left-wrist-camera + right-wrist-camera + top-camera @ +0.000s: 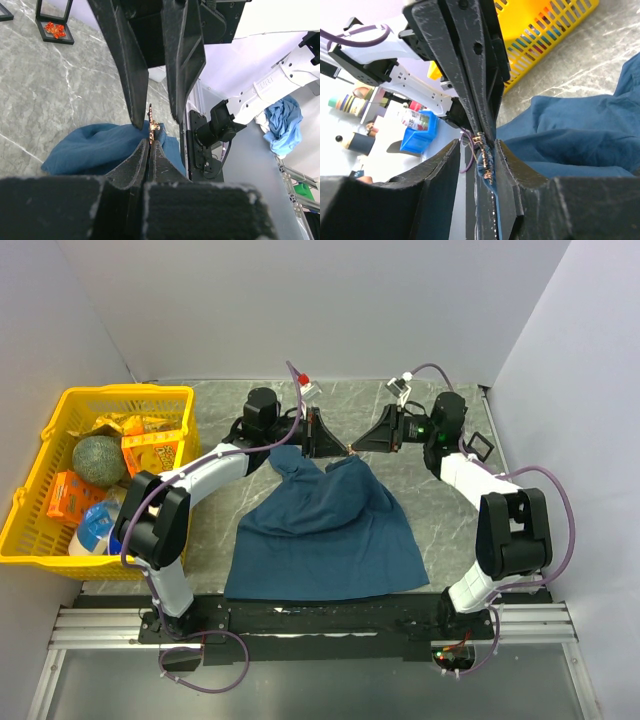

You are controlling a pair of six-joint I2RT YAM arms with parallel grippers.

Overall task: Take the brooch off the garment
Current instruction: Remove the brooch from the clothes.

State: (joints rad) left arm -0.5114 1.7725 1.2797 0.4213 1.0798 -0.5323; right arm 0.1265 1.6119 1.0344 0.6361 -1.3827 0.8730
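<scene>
Grey marbled table (pixel 350 400) bears garment (pixel 320 535); left gripper (pixel 150 144) pinches brooch (pixel 152 126)

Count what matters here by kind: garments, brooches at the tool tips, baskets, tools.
garment: 1
brooch: 1
basket: 1
tools: 2 (left tool, right tool)
Total: 5
</scene>
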